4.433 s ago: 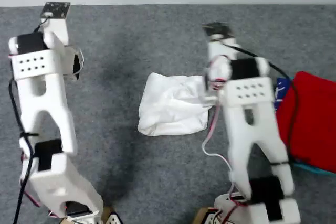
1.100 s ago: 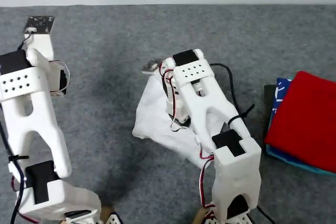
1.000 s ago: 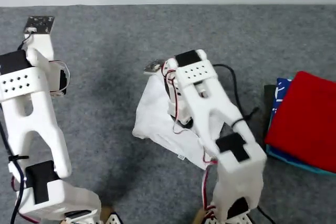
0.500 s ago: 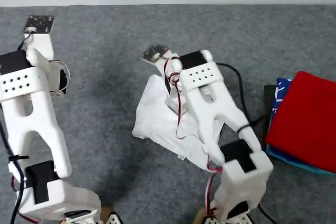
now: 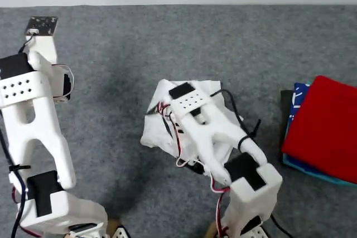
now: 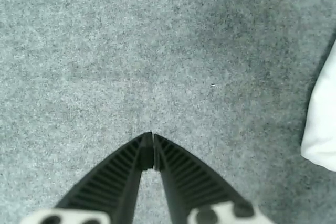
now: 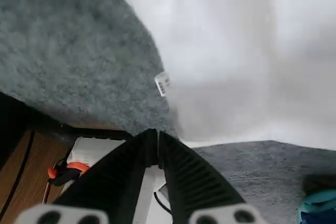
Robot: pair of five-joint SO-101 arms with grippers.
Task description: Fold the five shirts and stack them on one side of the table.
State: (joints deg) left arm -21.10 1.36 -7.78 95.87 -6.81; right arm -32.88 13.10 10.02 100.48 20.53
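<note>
A crumpled white cloth shirt (image 5: pixel 153 133) on the grey table (image 5: pixel 111 71), right pincer (image 7: pixel 153 136) closed tight at its edge, left pincer (image 6: pixel 153 146) closed too, well apart from the shirt

The left arm (image 5: pixel 32 116) stands at the left side, stretched away toward the far edge, and its left gripper (image 6: pixel 153 141) points downward with both fingers pressed together, nothing between them. The right arm (image 5: pixel 207 129) is folded low near the middle; its right gripper (image 7: pixel 157 136) aims back toward the near side, fingers likewise closed on nothing.
</note>
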